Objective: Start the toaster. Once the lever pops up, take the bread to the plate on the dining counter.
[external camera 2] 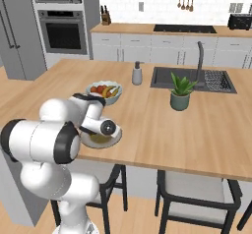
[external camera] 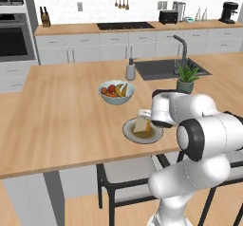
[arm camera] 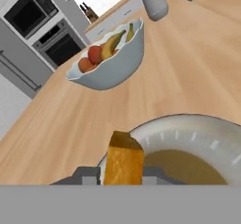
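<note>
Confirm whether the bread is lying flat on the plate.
No. In the left base view the bread stands on edge over the plate, with the hand beside it.

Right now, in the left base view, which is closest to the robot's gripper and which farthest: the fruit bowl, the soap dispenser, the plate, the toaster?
1. The plate, directly under the gripper.
2. The fruit bowl, just beyond it on the counter.
3. The soap dispenser, by the sink.
4. The toaster, on the back worktop.
</note>
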You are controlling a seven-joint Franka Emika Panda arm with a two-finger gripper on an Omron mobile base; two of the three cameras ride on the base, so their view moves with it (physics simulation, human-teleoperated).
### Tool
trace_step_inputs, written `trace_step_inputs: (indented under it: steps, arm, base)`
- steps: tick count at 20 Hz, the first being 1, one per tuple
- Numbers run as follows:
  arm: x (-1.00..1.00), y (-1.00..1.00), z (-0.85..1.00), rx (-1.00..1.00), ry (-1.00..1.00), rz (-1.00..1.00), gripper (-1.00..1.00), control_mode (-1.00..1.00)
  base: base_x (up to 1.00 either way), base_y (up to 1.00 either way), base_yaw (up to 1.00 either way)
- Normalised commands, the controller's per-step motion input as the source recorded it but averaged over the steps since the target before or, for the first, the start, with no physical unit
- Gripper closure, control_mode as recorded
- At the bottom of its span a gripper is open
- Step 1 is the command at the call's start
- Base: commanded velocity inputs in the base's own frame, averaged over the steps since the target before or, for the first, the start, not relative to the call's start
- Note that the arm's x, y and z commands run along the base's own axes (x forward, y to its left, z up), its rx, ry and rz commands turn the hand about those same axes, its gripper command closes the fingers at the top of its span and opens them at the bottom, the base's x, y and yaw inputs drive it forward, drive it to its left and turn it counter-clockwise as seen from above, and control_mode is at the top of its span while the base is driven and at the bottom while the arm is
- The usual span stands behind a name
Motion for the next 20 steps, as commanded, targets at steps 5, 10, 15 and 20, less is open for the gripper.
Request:
trace_step_inputs:
  steps: [5, 10, 15, 20]
  arm:
    - [0.00, -0.02, -0.01, -0.03, 0.04, -0.08, -1.00, -1.00]
    - [0.00, -0.18, 0.01, -0.04, 0.14, -0.11, -1.00, -1.00]
    - [0.00, -0.28, 0.06, 0.00, 0.38, -0.11, -1.00, -1.00]
    - [0.00, -0.29, 0.36, 0.00, 0.39, -0.14, -1.00, -1.00]
  base:
    - [0.00, 0.00, 0.00]
    - [0.00, 0.00, 0.00]
    - [0.00, 0.00, 0.00]
    - [0.00, 0.00, 0.00]
